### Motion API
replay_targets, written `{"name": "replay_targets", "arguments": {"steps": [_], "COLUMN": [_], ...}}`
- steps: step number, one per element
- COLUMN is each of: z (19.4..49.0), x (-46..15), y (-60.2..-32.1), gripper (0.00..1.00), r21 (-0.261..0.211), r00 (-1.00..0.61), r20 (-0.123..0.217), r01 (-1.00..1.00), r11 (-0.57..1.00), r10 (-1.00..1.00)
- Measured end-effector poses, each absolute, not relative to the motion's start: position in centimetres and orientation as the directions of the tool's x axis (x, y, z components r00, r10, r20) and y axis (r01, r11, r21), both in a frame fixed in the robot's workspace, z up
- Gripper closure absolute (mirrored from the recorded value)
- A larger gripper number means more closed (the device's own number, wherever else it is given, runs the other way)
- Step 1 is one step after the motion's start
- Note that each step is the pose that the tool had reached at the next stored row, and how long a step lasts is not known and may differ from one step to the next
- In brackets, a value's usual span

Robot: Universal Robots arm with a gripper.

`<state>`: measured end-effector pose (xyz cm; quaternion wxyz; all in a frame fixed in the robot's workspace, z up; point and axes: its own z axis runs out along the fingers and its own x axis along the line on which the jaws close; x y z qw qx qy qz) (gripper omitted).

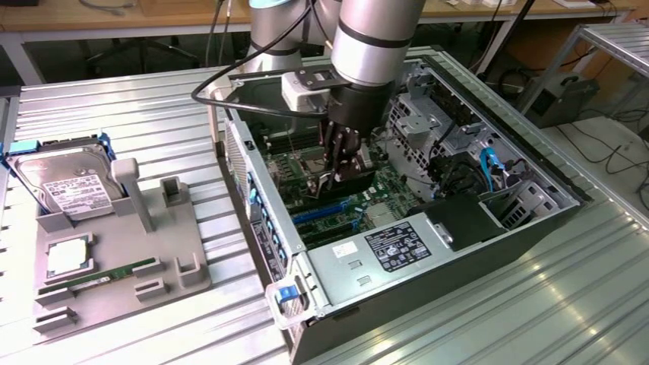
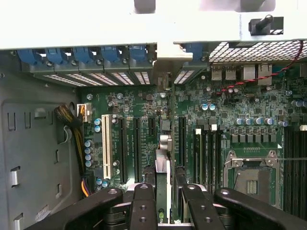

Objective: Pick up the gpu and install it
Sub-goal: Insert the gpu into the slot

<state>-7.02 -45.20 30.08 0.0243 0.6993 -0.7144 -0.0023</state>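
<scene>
My gripper (image 1: 341, 160) reaches down into the open computer case (image 1: 335, 274) and is shut on the gpu (image 1: 352, 179), a slim black card held on edge just above the green motherboard (image 1: 381, 199). In the wrist view the gpu (image 2: 163, 165) runs edge-on between my two black fingers (image 2: 144, 206), lined up over the expansion slots. Its silver bracket end (image 2: 165, 79) points toward the rear slot openings with blue latches (image 2: 103, 53). Whether the card's edge touches a slot is hidden by the card itself.
A grey fixture (image 1: 112, 258) on the exterior view's left holds a silver hard drive (image 1: 66, 190), a processor chip (image 1: 69, 257) and a green memory stick (image 1: 102, 275). Inside the case are a white slot (image 2: 105, 146), a processor socket (image 2: 252, 177), drive cages (image 1: 426, 122) and cables (image 1: 487, 171).
</scene>
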Motion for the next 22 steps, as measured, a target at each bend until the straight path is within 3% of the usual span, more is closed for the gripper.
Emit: {"name": "replay_targets", "arguments": {"steps": [22], "z": [27.8], "x": [-7.1], "y": [-45.3], "gripper": [0.74], "r21": [0.026], "r00": [-0.02], "r20": [0.031], "r01": [-0.999], "r11": [0.02], "r10": [-0.999]}}
